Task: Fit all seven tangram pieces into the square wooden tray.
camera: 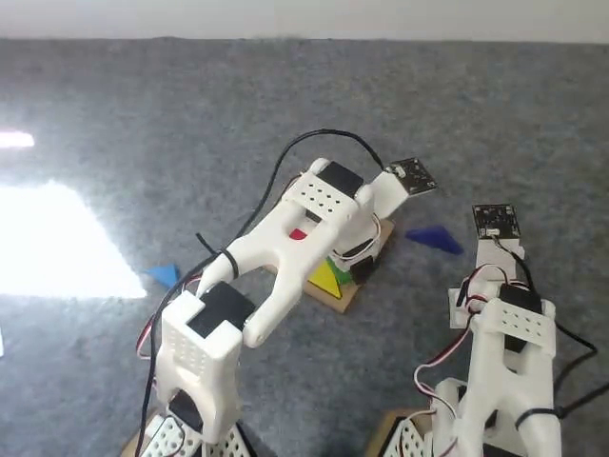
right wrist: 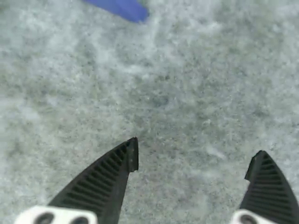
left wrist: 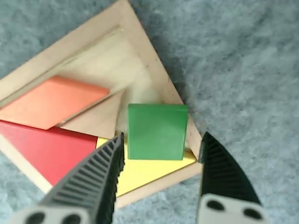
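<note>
The square wooden tray (left wrist: 140,42) holds an orange parallelogram (left wrist: 51,100), a red triangle (left wrist: 44,149), a yellow triangle (left wrist: 140,172) and a green square (left wrist: 157,131). The green square lies by one tray corner, partly over the yellow triangle. My left gripper (left wrist: 162,140) hovers open just above it, one finger on each side. In the high view the left arm (camera: 285,248) covers most of the tray (camera: 341,297). My right gripper (right wrist: 196,147) stands open over bare carpet, with a dark blue piece (right wrist: 122,8) lying beyond its fingertips.
Grey carpet covers the table. The dark blue piece (camera: 436,238) lies right of the tray, near the right arm (camera: 509,324). A light blue triangle (camera: 164,275) rests on the carpet left of the tray, beside a bright glare patch (camera: 52,243).
</note>
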